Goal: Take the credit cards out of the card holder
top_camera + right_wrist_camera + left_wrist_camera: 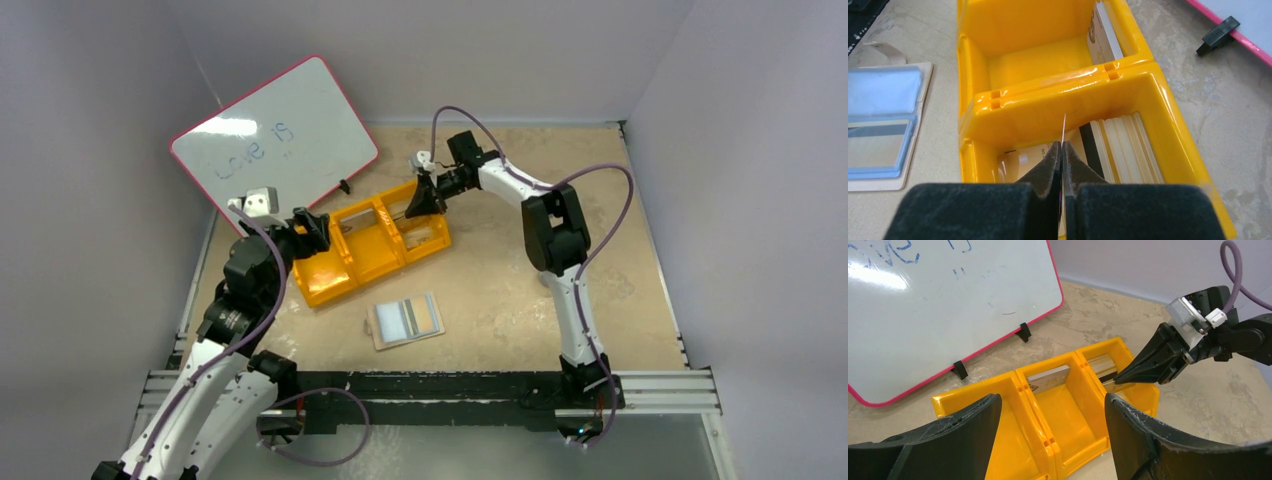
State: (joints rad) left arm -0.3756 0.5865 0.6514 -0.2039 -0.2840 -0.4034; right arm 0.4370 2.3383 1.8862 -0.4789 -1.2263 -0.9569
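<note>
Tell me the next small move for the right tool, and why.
Probably open the right tool to drop its card: the card is pinched edge-on over the yellow bin's end compartment, where other cards lie stacked.

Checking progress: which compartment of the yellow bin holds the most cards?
The end compartment below the right gripper: it holds a leaning row of several cards, while the middle compartment holds just a few cards.

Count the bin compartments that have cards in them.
2. The end compartment, below the right gripper and its pinched card, holds a stack; the middle compartment has a few leaning cards. The third compartment looks empty from above, though the left gripper hides part.
</note>
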